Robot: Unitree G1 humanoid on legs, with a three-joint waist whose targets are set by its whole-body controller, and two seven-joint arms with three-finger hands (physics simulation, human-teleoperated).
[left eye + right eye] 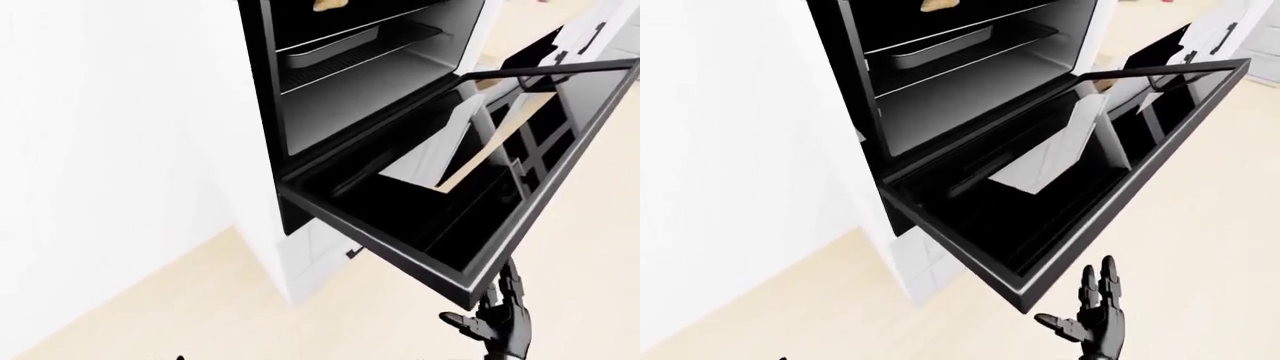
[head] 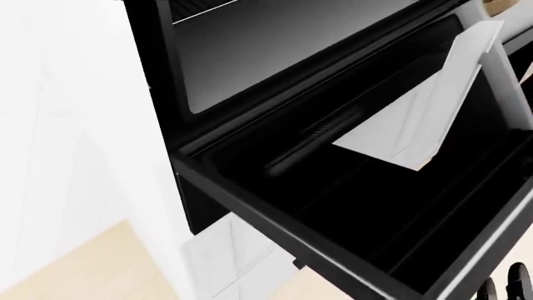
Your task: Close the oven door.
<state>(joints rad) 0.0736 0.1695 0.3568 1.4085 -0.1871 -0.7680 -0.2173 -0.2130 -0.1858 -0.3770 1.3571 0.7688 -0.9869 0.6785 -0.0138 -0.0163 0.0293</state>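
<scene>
The black oven [image 1: 370, 82] is set in a white cabinet column, and its cavity is open. The oven door [image 1: 470, 187] hangs down flat, glass side up, with its outer edge [image 1: 1040, 274] toward the bottom right of the eye views. The door fills most of the head view [image 2: 358, 187]. My right hand [image 1: 1095, 304] is open, fingers spread and pointing up, just below the door's outer edge and apart from it. It also shows in the left-eye view [image 1: 495, 319]. My left hand does not show.
A metal tray [image 1: 330, 45] sits on a rack inside the oven, with a tan food item [image 1: 330, 4] above it. A white panel [image 1: 100, 150] fills the left. A white drawer with a black handle [image 1: 352, 253] sits under the oven. Wooden floor [image 1: 200, 300] lies below.
</scene>
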